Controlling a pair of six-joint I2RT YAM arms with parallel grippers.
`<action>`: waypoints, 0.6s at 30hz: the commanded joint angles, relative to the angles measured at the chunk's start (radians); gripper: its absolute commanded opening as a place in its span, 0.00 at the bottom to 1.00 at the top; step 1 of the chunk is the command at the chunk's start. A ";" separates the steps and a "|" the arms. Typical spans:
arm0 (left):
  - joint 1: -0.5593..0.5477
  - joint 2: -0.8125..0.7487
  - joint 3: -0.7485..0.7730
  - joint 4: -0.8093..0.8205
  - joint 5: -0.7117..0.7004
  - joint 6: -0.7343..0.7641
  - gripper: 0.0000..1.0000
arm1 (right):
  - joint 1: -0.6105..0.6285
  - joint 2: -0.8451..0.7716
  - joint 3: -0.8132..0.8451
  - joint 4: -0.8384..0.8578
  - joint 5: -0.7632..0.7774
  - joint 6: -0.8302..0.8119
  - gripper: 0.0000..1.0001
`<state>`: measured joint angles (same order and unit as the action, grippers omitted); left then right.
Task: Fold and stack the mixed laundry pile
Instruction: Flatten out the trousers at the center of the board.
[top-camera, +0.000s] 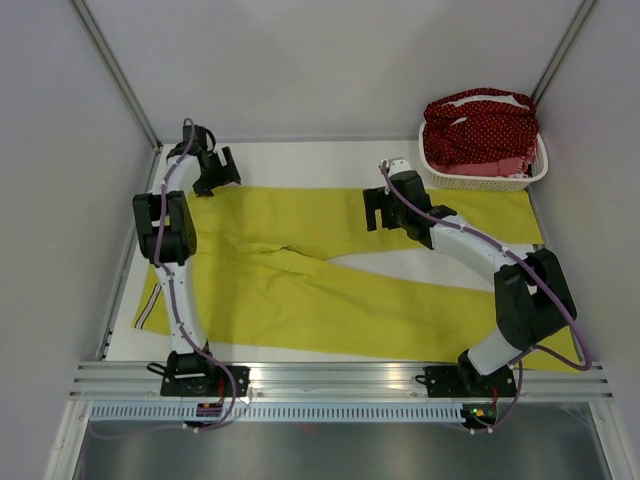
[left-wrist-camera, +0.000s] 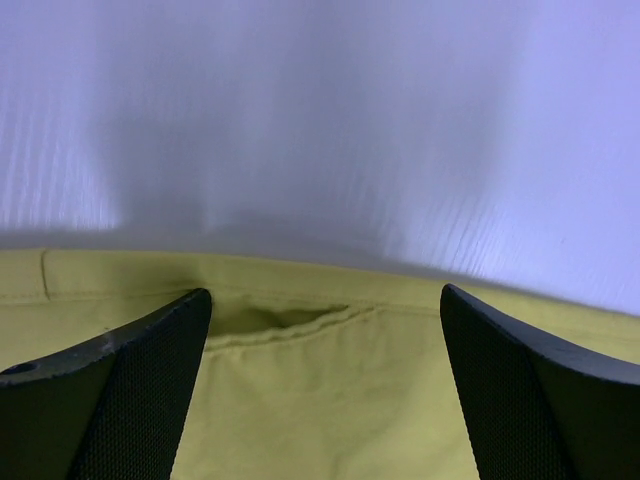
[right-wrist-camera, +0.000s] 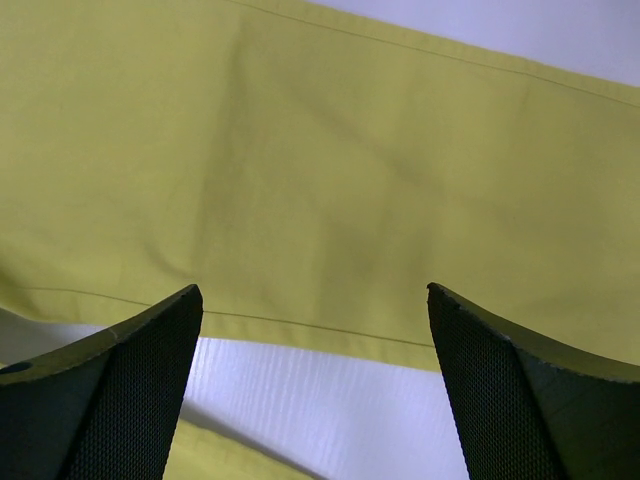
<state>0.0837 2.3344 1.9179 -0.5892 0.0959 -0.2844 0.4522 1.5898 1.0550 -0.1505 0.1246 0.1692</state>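
A yellow-green pair of trousers (top-camera: 320, 290) lies spread flat across the table, with a striped band (top-camera: 148, 308) at its near left end. My left gripper (top-camera: 222, 172) hovers open over the garment's far left edge; in the left wrist view a pocket slit (left-wrist-camera: 270, 320) shows between its fingers (left-wrist-camera: 150, 390). My right gripper (top-camera: 378, 210) is open over the upper leg's near hem (right-wrist-camera: 320, 335), holding nothing. A dark red white-dotted cloth (top-camera: 480, 130) is heaped in the basket, with a pinkish piece (top-camera: 495, 168) under it.
The white perforated basket (top-camera: 480, 182) stands at the far right corner of the table. A wedge of bare white table (top-camera: 420, 265) shows between the two trouser legs. Grey walls close in the back and sides, and a metal rail (top-camera: 340, 378) runs along the near edge.
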 joint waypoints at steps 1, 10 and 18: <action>0.004 0.138 0.113 -0.055 -0.001 0.060 1.00 | 0.000 0.004 0.020 0.017 0.016 0.001 0.98; 0.005 0.157 0.250 -0.086 0.034 0.051 1.00 | 0.000 -0.014 0.022 0.017 0.164 0.044 0.98; 0.005 -0.312 -0.052 -0.104 -0.014 -0.062 1.00 | -0.012 -0.217 -0.082 -0.138 0.314 0.312 0.98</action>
<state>0.0834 2.2921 1.9472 -0.6582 0.1066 -0.2802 0.4500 1.4868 1.0210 -0.2031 0.3531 0.3248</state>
